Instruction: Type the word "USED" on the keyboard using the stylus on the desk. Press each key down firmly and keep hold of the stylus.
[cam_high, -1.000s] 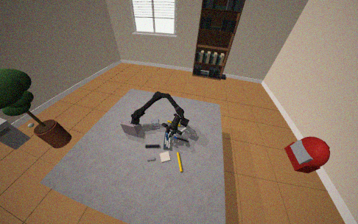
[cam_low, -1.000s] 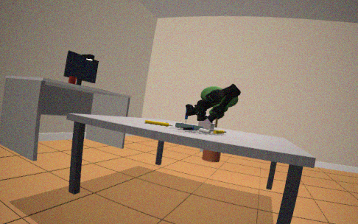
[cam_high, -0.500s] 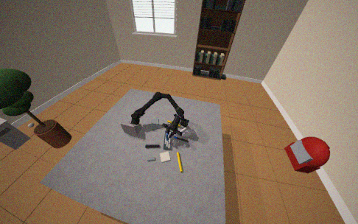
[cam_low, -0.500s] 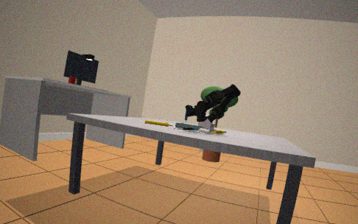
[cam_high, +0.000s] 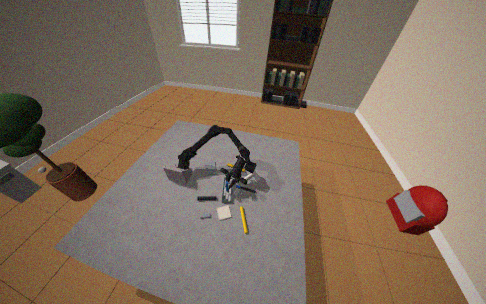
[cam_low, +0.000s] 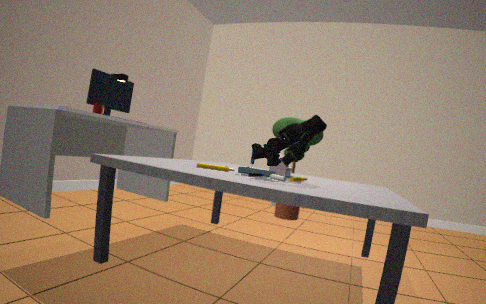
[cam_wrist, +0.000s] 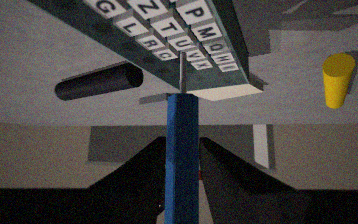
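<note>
The keyboard (cam_wrist: 220, 80) (cam_low: 248, 170) is dark green with white lettered keys, in the upper middle of the wrist view. Keys such as Z, T, U, V, X, C, R, L, G, P and M can be read. My gripper (cam_wrist: 182, 144) (cam_low: 253, 156) is shut on the blue stylus (cam_wrist: 181, 165) (cam_low: 252, 161), over the keyboard. The stylus points away from the fingers, and its thin grey tip shows at the lower edge of the U key, beside C and V. Whether the tip touches a key cannot be told. The arm partly hides the keyboard in the top view.
A black cylinder (cam_wrist: 100, 81) (cam_high: 207, 198) lies beside the keyboard. A cream square pad (cam_wrist: 227, 93) (cam_high: 224, 213) lies beyond the keyboard's near end in the wrist view. A long yellow marker (cam_high: 243, 220) (cam_low: 213, 166) and a small grey item (cam_high: 205, 216) lie on the desk.
</note>
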